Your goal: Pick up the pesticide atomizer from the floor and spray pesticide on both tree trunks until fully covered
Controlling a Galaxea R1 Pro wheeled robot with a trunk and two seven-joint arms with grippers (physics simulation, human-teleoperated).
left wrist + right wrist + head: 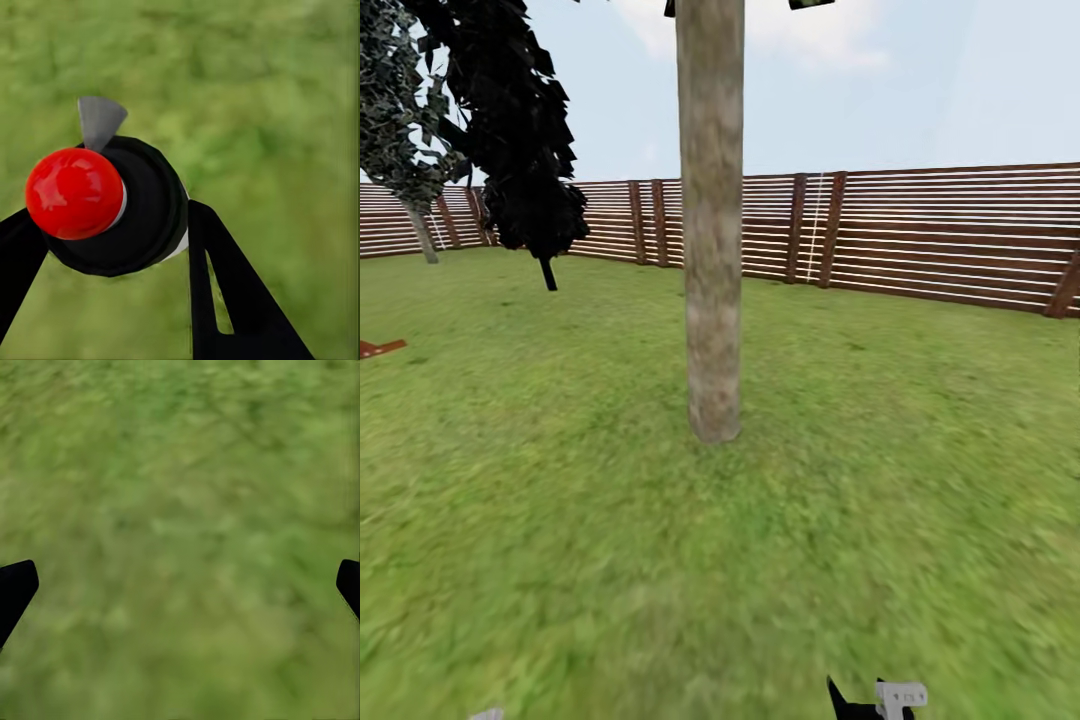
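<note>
From the head view, a thick grey-brown tree trunk (712, 230) rises from the lawn (560, 480) straight ahead, with the slatted fence (950, 235) behind it and a dark conifer (520, 130) toward the lawn's far left. In the left wrist view, the left gripper (112, 247) has its black fingers (225, 285) closed around the pesticide atomizer (120, 206), its red cap facing the camera, above grass. In the right wrist view, the right gripper (180, 585) hangs over grass with its fingers (15, 589) spread wide, holding nothing.

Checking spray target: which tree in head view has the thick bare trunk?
The middle tree trunk: a wide, mottled grey-brown column, branchless, standing on the grass. The dark conifer at left has only a thin black stem, farther off by the fence.
</note>
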